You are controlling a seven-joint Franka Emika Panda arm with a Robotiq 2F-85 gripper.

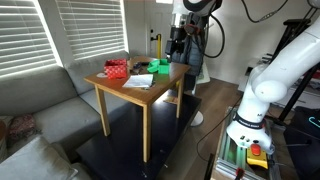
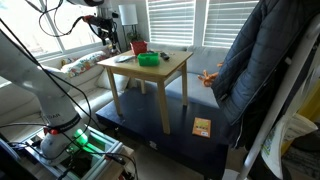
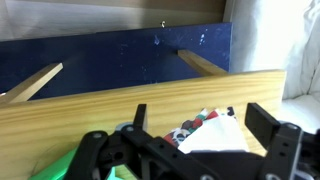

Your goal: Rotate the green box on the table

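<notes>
The green box (image 1: pixel 160 68) lies on the small wooden table (image 1: pixel 150 92), near its far side, and shows in both exterior views (image 2: pixel 150 59). In the wrist view only a green patch (image 3: pixel 55 168) shows at the lower left, partly hidden by the gripper body. My gripper (image 1: pixel 178 52) hangs above the table's edge on my side, beside the green box and not touching it (image 2: pixel 112 38). In the wrist view its fingers (image 3: pixel 200 110) are spread apart with nothing between them.
A red patterned box (image 1: pixel 117 69) sits at the table's far corner (image 2: pixel 138 47) (image 3: pixel 185 128). A white paper (image 1: pixel 140 80) lies flat on the tabletop (image 3: pixel 225 135). A grey sofa (image 1: pixel 40 105) and a low black platform (image 1: pixel 120 150) are beside and under the table.
</notes>
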